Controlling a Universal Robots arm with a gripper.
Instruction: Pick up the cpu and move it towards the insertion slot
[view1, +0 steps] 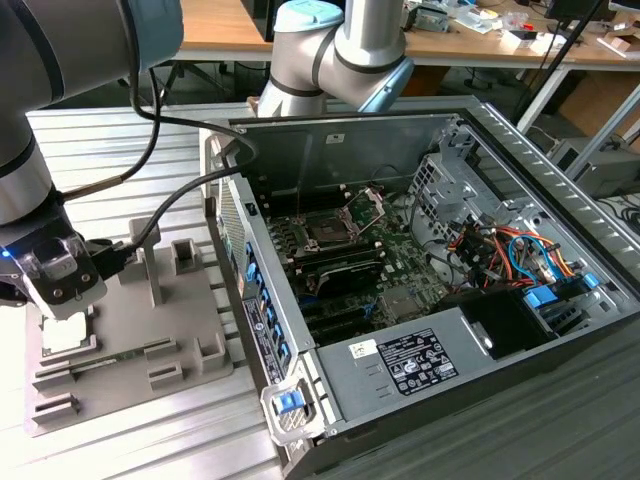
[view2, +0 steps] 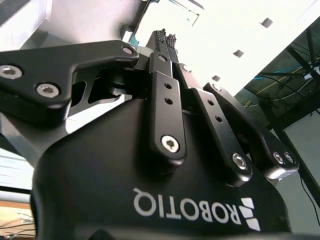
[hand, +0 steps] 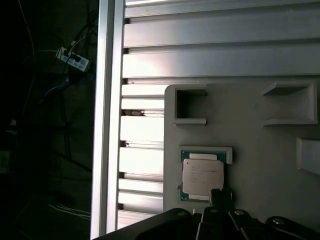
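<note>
Cpu (hand: 202, 175) lies flat in its nest on grey fixture plate (hand: 250, 145), tool (view2: 166, 36) close above, fingers set narrow, hold unclear; likely light, stiff, slick-topped, fragile, best gripped by opposite edges.

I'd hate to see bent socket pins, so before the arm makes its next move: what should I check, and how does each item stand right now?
1. cpu lying flat in its nest on the grey fixture plate: ok.
2. gripper down at the cpu: ok.
3. Firm hold on the cpu: cannot tell.
4. insertion slot uncovered, load plate swung up: ok.
5. Coloured cables apart from the insertion slot: ok.
</note>
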